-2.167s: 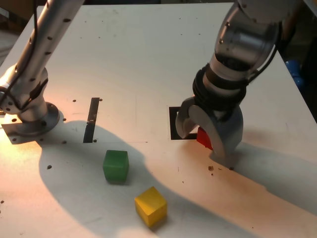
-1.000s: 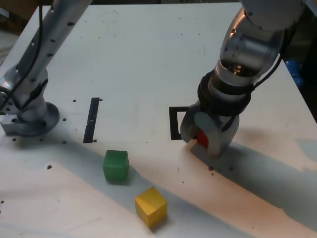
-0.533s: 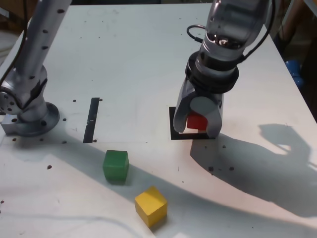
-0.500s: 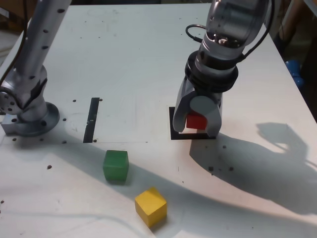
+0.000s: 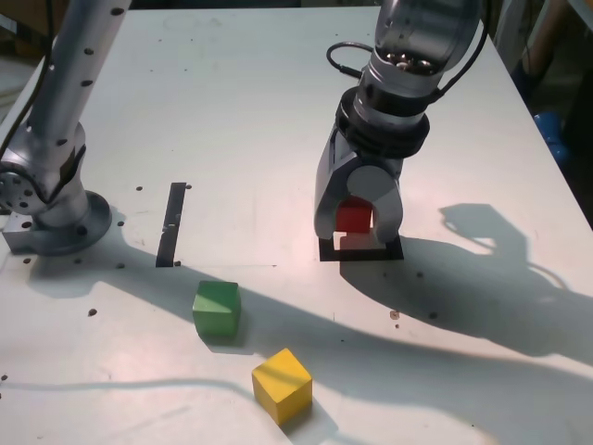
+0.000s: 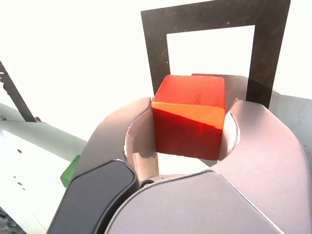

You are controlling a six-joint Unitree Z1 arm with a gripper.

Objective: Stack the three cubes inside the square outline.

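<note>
Yellow cube (image 5: 282,385) and green cube (image 5: 217,307) are left loose on the table, nearer the camera than the square outline (image 5: 361,248), evidently awaiting later stacking. Red cube (image 5: 353,217) is clamped between the jaws of the gripper (image 5: 357,221) and suspended over the outline, apparently for placement as base. The outline's far side is hidden by the gripper in the exterior view; whether the cube is centred cannot be told.
</note>
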